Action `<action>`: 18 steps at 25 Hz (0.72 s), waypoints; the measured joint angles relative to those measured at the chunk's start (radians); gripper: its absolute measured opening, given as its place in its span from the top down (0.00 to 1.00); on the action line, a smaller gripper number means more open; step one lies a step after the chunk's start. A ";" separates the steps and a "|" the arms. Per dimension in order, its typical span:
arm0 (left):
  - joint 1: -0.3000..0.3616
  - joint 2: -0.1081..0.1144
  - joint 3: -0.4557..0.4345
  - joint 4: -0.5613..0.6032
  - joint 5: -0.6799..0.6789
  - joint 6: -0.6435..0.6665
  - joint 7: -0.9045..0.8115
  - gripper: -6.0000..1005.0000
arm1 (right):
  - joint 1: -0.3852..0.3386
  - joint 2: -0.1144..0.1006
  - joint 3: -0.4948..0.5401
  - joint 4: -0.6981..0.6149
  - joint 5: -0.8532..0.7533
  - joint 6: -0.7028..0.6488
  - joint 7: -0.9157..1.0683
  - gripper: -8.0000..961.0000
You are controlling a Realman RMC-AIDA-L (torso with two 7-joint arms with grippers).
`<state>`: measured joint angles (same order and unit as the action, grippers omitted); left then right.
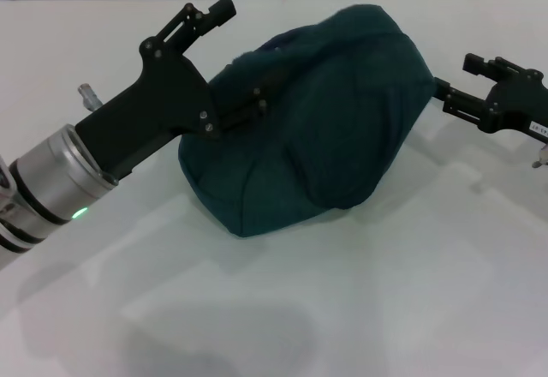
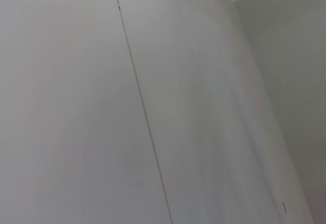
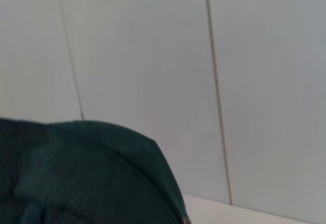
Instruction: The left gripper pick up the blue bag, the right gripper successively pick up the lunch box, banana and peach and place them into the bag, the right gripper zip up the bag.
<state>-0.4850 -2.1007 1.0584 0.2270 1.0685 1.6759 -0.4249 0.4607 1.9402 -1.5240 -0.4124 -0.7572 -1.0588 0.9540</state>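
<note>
The white tabletop (image 1: pixel 282 308) in the foreground carries nothing but shadow. Beyond it, at the middle of the head view, the blue bag (image 1: pixel 317 111) sits bulging and rounded, its dark teal fabric creased in soft folds. No lunch box, banana or peach shows anywhere, so they are probably already inside. The zipper and handles cannot be made out from this side.

At nine o'clock from the bag, the left end effector (image 1: pixel 244 107) reaches in from the lower left on its silver wrist with the green light. Its near finger shows in front of the bag's left flank, while the other finger points away toward eleven o'clock, above the bag's shoulder. It is open there and grips nothing. At three o'clock, the right end effector (image 1: pixel 441 94) touches or nearly touches the bag's right edge; its fingers are open, so it is not gripping the bag either. Its wrist camera looks over the bag's top (image 3: pixel 86 173) toward a panelled wall.

The bag looks soft and slumping, weighted by its load, not fragile. It would yield under a pinch, so the firmer seam, handle or zipper pull is the better hold.
</note>
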 joint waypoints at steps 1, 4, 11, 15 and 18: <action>-0.001 0.000 0.000 0.000 0.000 0.000 0.000 0.24 | -0.001 0.001 0.000 0.000 0.000 0.011 0.001 0.26; -0.003 -0.001 0.000 0.000 0.000 0.000 0.000 0.18 | -0.007 0.006 0.021 -0.001 0.005 0.025 -0.001 0.25; 0.001 -0.003 0.000 -0.009 -0.006 0.013 0.000 0.15 | -0.079 0.050 0.190 -0.044 0.000 -0.123 -0.064 0.26; 0.002 0.000 -0.003 -0.031 -0.013 0.052 0.003 0.15 | -0.086 0.049 0.183 -0.056 -0.088 -0.407 -0.091 0.26; 0.007 0.001 -0.004 -0.036 -0.013 0.063 0.007 0.15 | -0.065 0.048 0.184 -0.070 -0.177 -0.532 -0.091 0.27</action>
<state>-0.4785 -2.0995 1.0542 0.1914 1.0557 1.7386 -0.4183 0.3954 1.9884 -1.3402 -0.4823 -0.9337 -1.5911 0.8625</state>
